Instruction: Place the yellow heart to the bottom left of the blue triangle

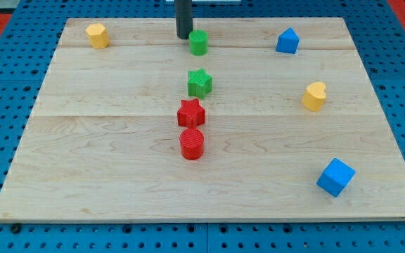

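Camera view takes in the whole wooden table [118,176], with the blocks spread over it. Nearest, at the right, lies a blue cube [335,176]. Near the middle sits a red cylinder [192,144], and touching it on its far side is a red star [190,112]. Just beyond that, slightly right, is a green star [200,83]. Out to the right at about the same depth lies the yellow heart [314,96], well apart from the middle column. Farther still and a little left of the heart is the blue triangle [287,41], so the heart now sits nearer than it and to its right. In the far row a green cylinder [198,43] stands at the centre, and a yellow hexagonal block [98,35] sits at the far left.

No pincer is fitted, so no jaw state can be told; the arm ends in a dark rod. My tip [183,36] rests just left of the green cylinder, almost touching it, and well to the left of the yellow heart and farther away.
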`<state>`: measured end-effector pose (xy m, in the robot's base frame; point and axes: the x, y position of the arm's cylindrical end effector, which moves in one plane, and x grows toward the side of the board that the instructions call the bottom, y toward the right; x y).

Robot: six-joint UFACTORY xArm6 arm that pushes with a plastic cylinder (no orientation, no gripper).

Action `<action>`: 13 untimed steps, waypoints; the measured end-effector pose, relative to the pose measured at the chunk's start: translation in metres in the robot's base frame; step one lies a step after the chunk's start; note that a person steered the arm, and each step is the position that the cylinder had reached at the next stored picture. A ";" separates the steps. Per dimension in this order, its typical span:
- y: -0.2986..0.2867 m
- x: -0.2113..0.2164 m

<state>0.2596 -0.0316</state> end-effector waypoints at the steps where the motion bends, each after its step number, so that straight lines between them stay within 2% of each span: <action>1: 0.002 0.001; 2: 0.034 -0.018; 4: 0.054 0.031; 5: 0.088 -0.007; 9: 0.252 0.122; 10: 0.266 0.168; 11: 0.209 0.185; 13: 0.242 0.131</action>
<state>0.3907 0.2106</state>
